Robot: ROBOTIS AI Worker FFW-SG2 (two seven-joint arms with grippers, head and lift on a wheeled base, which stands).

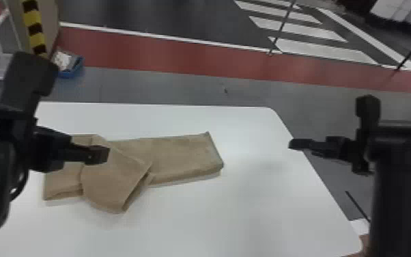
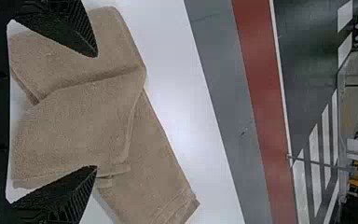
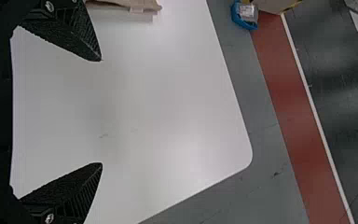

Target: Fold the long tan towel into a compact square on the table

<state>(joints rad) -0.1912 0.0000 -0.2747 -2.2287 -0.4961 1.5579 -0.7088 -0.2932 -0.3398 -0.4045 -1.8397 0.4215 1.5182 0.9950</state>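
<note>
The long, tan cloth towel runs left to right on the white desk, below the flat black left fingers, spread wide. The flat black right fingers, also spread, are farther away.

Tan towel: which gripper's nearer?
Left. The left gripper hovers over the tan towel's left part, jaws open. The right gripper is off to the towel's right, toward the table's right edge.
</note>
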